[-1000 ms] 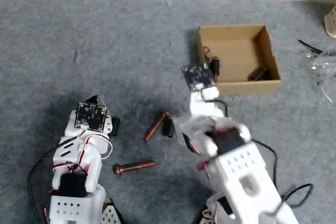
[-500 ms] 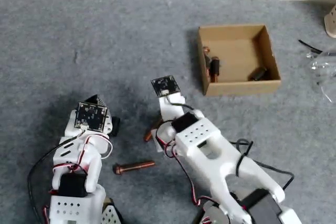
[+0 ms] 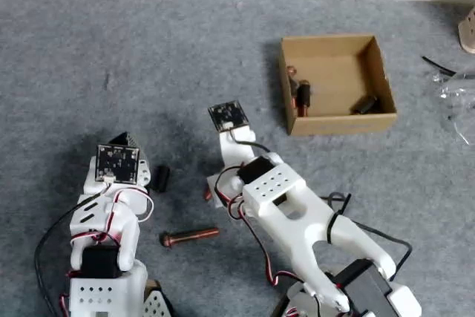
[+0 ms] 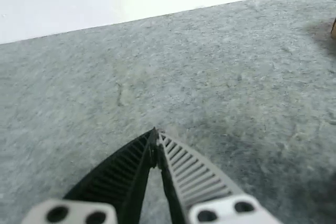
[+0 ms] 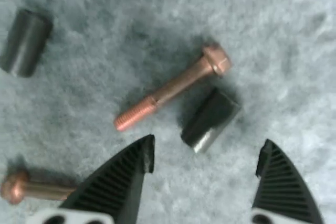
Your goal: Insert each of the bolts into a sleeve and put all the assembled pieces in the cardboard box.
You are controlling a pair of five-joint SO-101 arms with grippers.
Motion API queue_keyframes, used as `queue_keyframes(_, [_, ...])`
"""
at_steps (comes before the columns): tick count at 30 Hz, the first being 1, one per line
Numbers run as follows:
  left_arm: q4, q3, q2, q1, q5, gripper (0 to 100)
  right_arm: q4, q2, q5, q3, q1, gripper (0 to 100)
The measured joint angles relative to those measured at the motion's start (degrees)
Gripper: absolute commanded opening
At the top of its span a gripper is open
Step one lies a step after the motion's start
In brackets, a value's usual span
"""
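In the right wrist view my right gripper [image 5: 209, 148] is open just above the grey carpet. A copper bolt [image 5: 173, 88] and a short black sleeve [image 5: 210, 120] lie side by side just past its fingertips. A second sleeve [image 5: 25, 42] and a second bolt [image 5: 31, 188] lie off to one side. From above, the right arm [image 3: 274, 191] covers the first pair, while the other sleeve [image 3: 159, 177] and bolt [image 3: 190, 236] lie between the arms. My left gripper [image 4: 156, 135] is shut and holds nothing, low over bare carpet. The cardboard box [image 3: 343, 126] holds a sleeved bolt [image 3: 302, 98] and a dark sleeve [image 3: 364, 104].
Clear plastic pieces and a black cable [image 3: 451, 83] lie at the right edge, beyond the box. Open carpet stretches across the far left and the middle of the table. A pale wall borders the far side.
The right arm has swung from beside the box back to the left and now hangs over the bolt and sleeve. The left arm shifted slightly, uncovering a little more of the black sleeve beside it.
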Motion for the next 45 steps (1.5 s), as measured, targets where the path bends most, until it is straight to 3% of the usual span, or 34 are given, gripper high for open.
queue_keyframes(4, [-0.18, 0.00, 0.00, 0.00, 0.00, 1, -4.57, 0.00, 0.00, 0.00, 0.00, 26.6])
queue_keyframes(9, [-0.18, 0.00, 0.00, 0.00, 0.00, 1, -5.10, 0.00, 0.00, 0.00, 1.76, 15.6])
queue_keyframes(33, [-0.35, 0.00, 0.00, 0.00, 0.00, 1, -8.44, 0.35, 0.00, 5.01, 5.36, 15.4])
queue_keyframes(45, [-0.35, 0.00, 0.00, 0.00, 0.00, 1, -9.14, 10.81, 0.00, 2.29, 6.77, 14.9])
